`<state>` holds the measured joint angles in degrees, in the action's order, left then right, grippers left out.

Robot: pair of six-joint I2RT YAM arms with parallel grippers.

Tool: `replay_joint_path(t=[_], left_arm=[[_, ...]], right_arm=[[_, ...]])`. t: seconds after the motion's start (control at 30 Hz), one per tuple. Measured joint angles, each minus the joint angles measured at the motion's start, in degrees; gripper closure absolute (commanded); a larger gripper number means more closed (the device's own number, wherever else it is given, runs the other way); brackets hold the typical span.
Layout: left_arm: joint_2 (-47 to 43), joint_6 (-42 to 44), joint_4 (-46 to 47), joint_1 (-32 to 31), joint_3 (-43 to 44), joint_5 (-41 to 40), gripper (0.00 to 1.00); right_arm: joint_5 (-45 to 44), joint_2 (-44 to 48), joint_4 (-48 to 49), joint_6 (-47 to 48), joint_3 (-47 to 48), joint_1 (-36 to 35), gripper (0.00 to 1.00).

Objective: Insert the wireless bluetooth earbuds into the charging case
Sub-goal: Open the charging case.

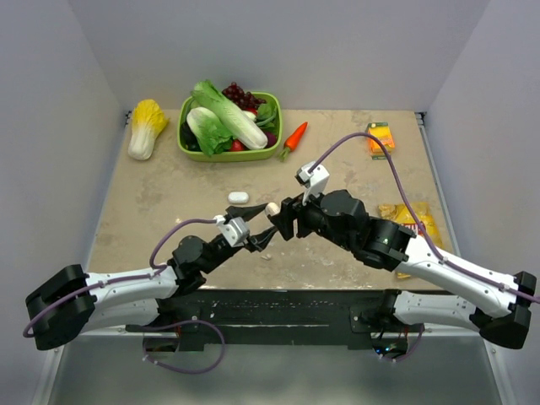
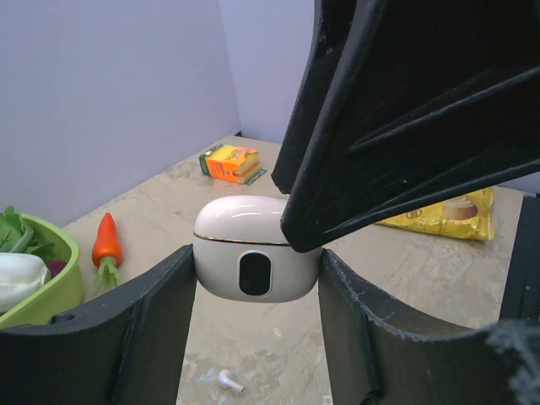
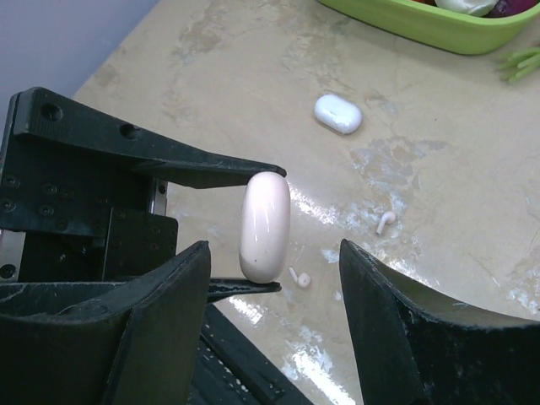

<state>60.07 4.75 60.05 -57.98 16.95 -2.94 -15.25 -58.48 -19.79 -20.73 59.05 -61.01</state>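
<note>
The charging case (image 1: 272,208), a cream-white rounded pebble with its lid down, hangs above the table with my left gripper (image 1: 269,218) shut on it. The left wrist view shows the case (image 2: 256,257) pinched by both sides, a dark oval on its near face. My right gripper (image 3: 274,249) stands open, its fingers (image 3: 169,321) either side of the case (image 3: 266,226) without touching it. Two tiny white earbuds (image 3: 386,221) (image 3: 298,277) lie on the table below; one earbud (image 2: 226,380) shows under the case. A second white rounded piece (image 3: 337,113) (image 1: 238,197) lies farther back.
A green basket (image 1: 226,156) of vegetables stands at the back, a cabbage (image 1: 148,126) to its left and a carrot (image 1: 294,137) to its right. An orange carton (image 1: 380,137) sits back right. A yellow snack packet (image 1: 413,221) lies beside the right arm.
</note>
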Motion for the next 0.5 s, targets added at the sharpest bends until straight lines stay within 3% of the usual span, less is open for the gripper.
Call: replay_joint_path(t=[0.5], left_arm=[[-2.2,3.0,-2.4,-0.7,0.3,-0.4,1.00]], right_arm=[[-2.3,-3.9,-0.2,0.9,1.4,0.0,0.35]])
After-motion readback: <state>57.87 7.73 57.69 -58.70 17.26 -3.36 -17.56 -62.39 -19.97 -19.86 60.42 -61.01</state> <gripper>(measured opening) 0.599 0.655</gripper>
